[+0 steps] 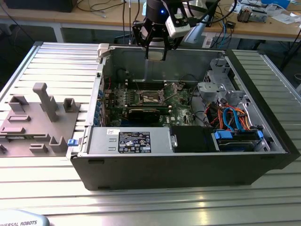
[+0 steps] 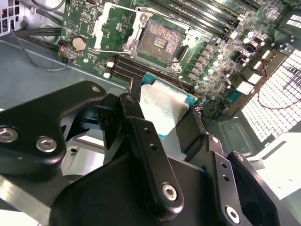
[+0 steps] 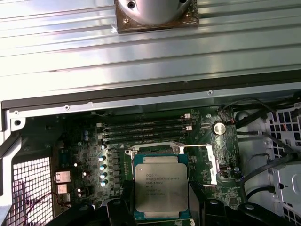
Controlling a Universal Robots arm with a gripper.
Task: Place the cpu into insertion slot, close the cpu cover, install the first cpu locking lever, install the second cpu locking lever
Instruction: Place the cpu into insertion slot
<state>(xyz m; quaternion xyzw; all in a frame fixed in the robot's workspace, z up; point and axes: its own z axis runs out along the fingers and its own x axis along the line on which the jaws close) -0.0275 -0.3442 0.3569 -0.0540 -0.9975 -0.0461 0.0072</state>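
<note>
cpu [image 3: 160, 188] held in gripper [image 3: 161, 203], apparently above insertion slot [image 2: 159, 43]

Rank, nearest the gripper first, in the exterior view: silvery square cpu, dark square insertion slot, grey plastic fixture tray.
1. cpu, clamped in the gripper.
2. insertion slot, below the gripper.
3. fixture tray, far at the exterior view's left.

Robotics lab, assembly test bench. Evidence: ribbed aluminium table [image 1: 51, 61]; open computer case [image 1: 188, 165] on it, centre frame; grey jig tray [image 1: 33, 127], left; robot arm [image 1: 157, 14] with gripper [image 1: 156, 52], top centre; wooden benches [image 1: 263, 29] strewn with cables and electronics, along the top edge.
</note>
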